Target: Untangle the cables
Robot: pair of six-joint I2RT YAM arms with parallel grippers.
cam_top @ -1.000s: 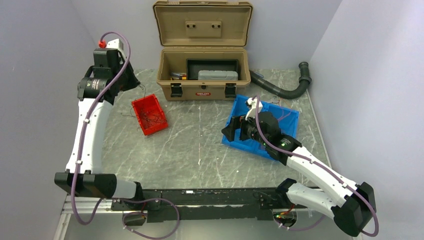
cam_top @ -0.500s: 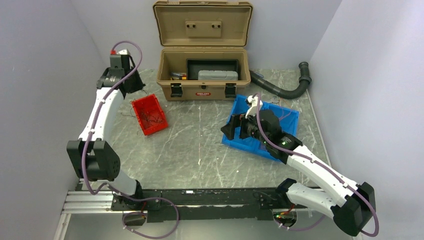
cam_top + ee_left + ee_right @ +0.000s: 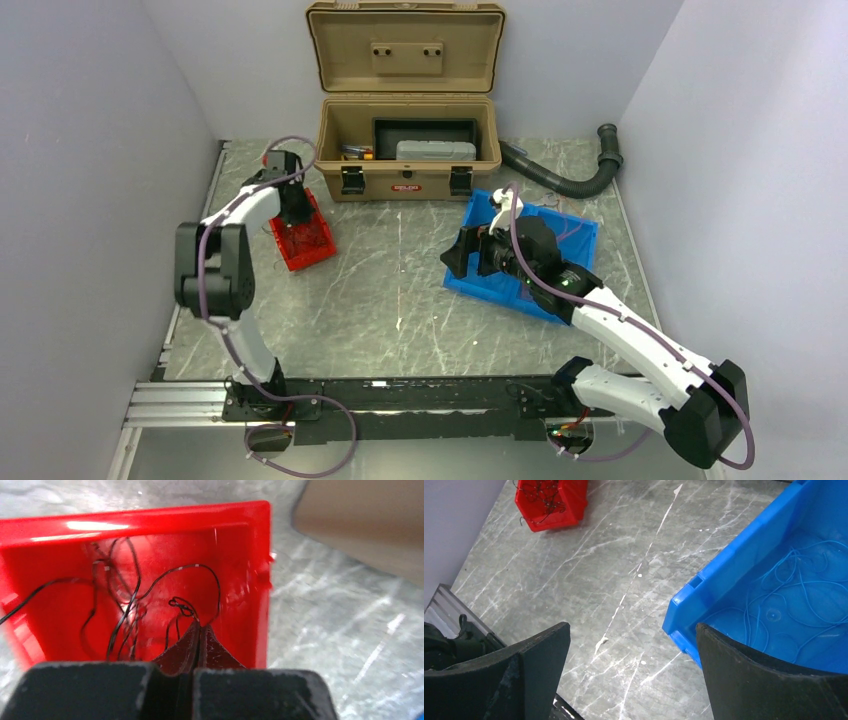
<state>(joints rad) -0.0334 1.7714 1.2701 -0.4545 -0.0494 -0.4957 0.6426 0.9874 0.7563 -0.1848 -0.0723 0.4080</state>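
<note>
Thin black and dark red cables [image 3: 130, 590] lie tangled in a red bin [image 3: 150, 512] at the left of the table [image 3: 300, 245]. My left gripper [image 3: 200, 627] reaches down into this bin with its jaws pressed together, and a thin black cable loop [image 3: 182, 605] runs to the tips. In the top view it [image 3: 296, 210] is over the bin's far end. Thin blue cables [image 3: 794, 580] lie in a blue bin [image 3: 724, 565]. My right gripper [image 3: 630, 627] is open and empty, held over that bin's near-left edge [image 3: 462, 258].
An open tan toolbox [image 3: 405, 130] stands at the back centre, close to the red bin. A thick black corrugated hose [image 3: 570, 180] lies behind the blue bin [image 3: 585, 240]. Grey marble tabletop [image 3: 390, 300] lies between the bins. Walls close in on both sides.
My left arm has swung from high at the back left down and right into the red bin. The right arm has barely moved.
</note>
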